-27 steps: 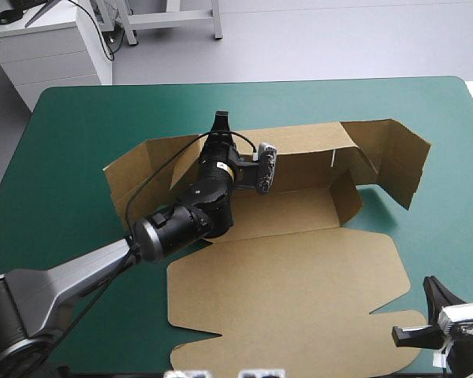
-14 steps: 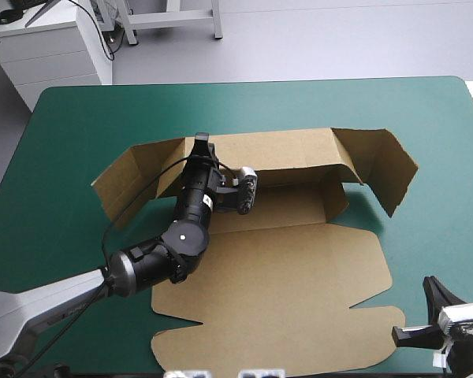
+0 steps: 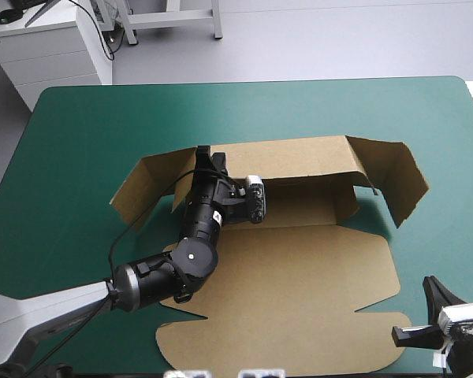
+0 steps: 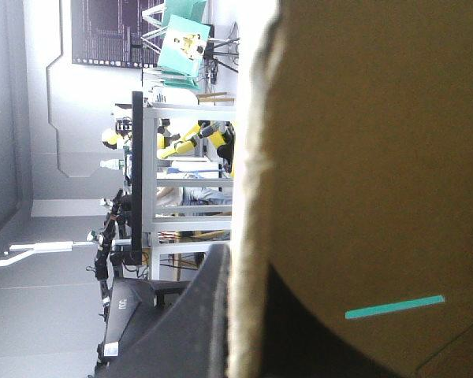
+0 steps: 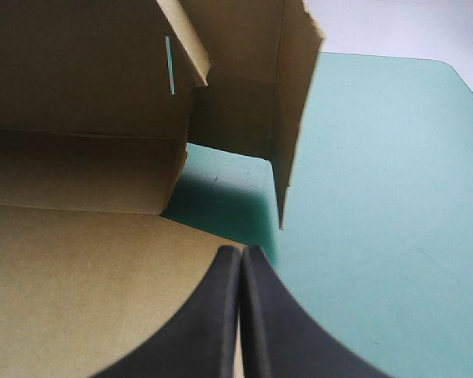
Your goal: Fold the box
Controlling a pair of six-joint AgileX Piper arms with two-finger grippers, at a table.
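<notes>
The brown box (image 3: pixel 284 276) lies in the middle of the table, its lid flat toward the near edge. Its back wall (image 3: pixel 299 157) is raised, and a side flap stands at each end. My left gripper (image 3: pixel 205 154) is shut on the top edge of that wall, near its left end. In the left wrist view the board edge (image 4: pixel 248 157) runs between the black fingers (image 4: pixel 193 323), with the wall's brown face (image 4: pixel 378 142) beside it. My right gripper (image 3: pixel 432 293) sits low at the near right corner. There it (image 5: pixel 241 256) is shut and holds nothing, pointing over the lid's right edge (image 5: pixel 79 276) toward the right side flap (image 5: pixel 296 102).
Teal-green cover (image 3: pixel 79 134) shows to the left, right and far side of the box. The lid's near edge (image 3: pixel 276 358) lies close to the table's near edge. The right side flap (image 3: pixel 398 185) stands open, angled outward.
My left gripper has drawn the back wall toward the near edge, and the wall now stands steeper. The box slid left, then back a little right. The right arm has not moved.
</notes>
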